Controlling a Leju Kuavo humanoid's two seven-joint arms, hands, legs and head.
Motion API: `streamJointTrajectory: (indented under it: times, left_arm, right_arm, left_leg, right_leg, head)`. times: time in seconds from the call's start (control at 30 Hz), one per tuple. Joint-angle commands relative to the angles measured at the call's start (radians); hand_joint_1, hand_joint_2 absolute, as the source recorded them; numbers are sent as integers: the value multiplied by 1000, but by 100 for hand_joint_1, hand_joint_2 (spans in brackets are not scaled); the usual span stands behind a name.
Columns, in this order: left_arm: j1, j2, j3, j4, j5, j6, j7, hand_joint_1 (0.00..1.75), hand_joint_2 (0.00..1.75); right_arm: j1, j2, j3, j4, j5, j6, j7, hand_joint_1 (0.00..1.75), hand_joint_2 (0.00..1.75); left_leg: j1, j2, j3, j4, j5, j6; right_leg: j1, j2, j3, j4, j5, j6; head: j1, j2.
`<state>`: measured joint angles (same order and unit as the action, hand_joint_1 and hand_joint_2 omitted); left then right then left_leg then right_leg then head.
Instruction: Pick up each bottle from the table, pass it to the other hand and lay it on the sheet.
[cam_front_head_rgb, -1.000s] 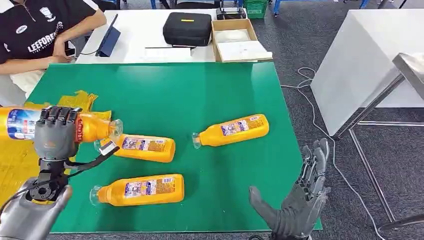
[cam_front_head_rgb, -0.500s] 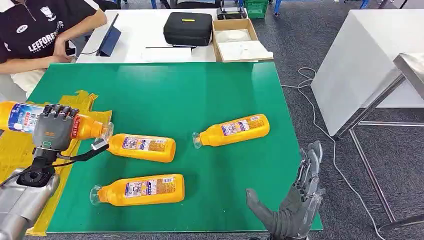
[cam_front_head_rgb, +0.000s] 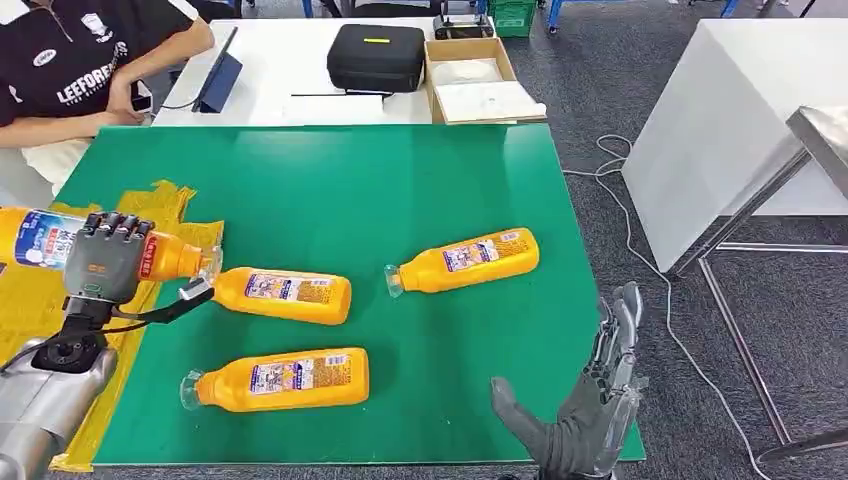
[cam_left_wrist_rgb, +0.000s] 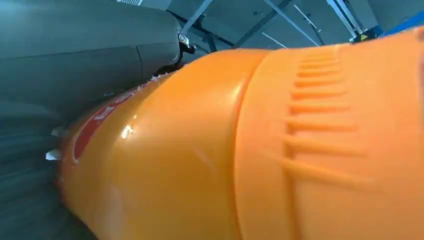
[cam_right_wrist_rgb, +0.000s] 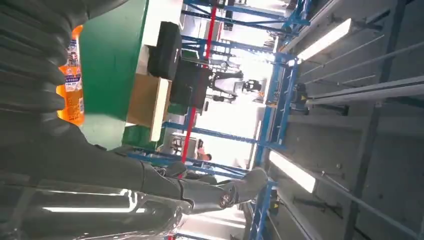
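Observation:
My left hand (cam_front_head_rgb: 102, 262) grips an orange bottle (cam_front_head_rgb: 40, 243) lying sideways over the yellow sheet (cam_front_head_rgb: 30, 300) at the table's left side; its cap end points right. Up close in the left wrist view, the orange bottle (cam_left_wrist_rgb: 260, 150) lies against the hand. Three more orange bottles lie on the green table (cam_front_head_rgb: 380, 190): one (cam_front_head_rgb: 282, 295) just right of my left hand, one (cam_front_head_rgb: 275, 379) near the front edge, one (cam_front_head_rgb: 465, 261) at centre right. My right hand (cam_front_head_rgb: 590, 415) hangs open with fingers spread at the table's front right corner, holding nothing. The centre-right bottle (cam_right_wrist_rgb: 72, 85) appears in the right wrist view.
A person in a black shirt (cam_front_head_rgb: 80, 60) sits at the far left behind the table. A white table behind holds a black case (cam_front_head_rgb: 375, 56), a cardboard box (cam_front_head_rgb: 478, 80) and a tablet (cam_front_head_rgb: 217, 75). A white table (cam_front_head_rgb: 740, 110) stands to the right over grey floor.
My left hand has carried its bottle leftward and lower over the yellow sheet. The right hand has sunk slightly at the front right corner. The three lying bottles stayed put.

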<state>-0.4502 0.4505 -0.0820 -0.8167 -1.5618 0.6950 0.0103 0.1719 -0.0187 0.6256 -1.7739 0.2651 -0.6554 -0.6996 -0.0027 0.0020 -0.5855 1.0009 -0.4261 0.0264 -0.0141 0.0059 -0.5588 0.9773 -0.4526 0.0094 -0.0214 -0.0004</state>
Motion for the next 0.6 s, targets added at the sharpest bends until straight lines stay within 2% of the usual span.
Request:
streamJointTrajectory:
  times: [0.03,0.17,0.27,0.33,0.6]
  left_arm:
    - [-125,-79,103,227,7,3,-33,175,175]
    - [-124,-88,152,258,28,3,-42,175,175]
    - [-193,-114,208,406,59,-37,-1,175,175]
    - [-204,-116,215,430,59,-56,16,175,175]
    - [-160,-98,248,438,83,-35,14,175,175]
  right_arm:
    - [-20,11,-24,88,-5,-43,1,0,175]
    - [-9,24,-33,87,-7,-34,1,0,175]
    - [-6,55,-67,75,35,8,27,0,175]
    - [-1,42,-71,80,40,17,33,0,175]
    - [2,66,-88,88,44,61,33,0,175]
  left_leg:
    - [1,-4,1,-1,1,-2]
    - [1,-3,2,-1,1,-2]
    - [1,-4,2,-2,1,-3]
    - [0,-5,2,-1,1,-3]
    - [0,-2,2,-1,1,-2]
  right_leg:
    - [1,-4,3,-2,1,-1]
    - [1,-3,3,-2,0,-1]
    - [1,-4,4,-3,0,-1]
    - [0,-6,3,-2,0,-1]
    - [0,-3,3,-2,0,-1]
  head:
    - [0,0]
    - [0,0]
    - [0,0]
    - [0,0]
    - [0,0]
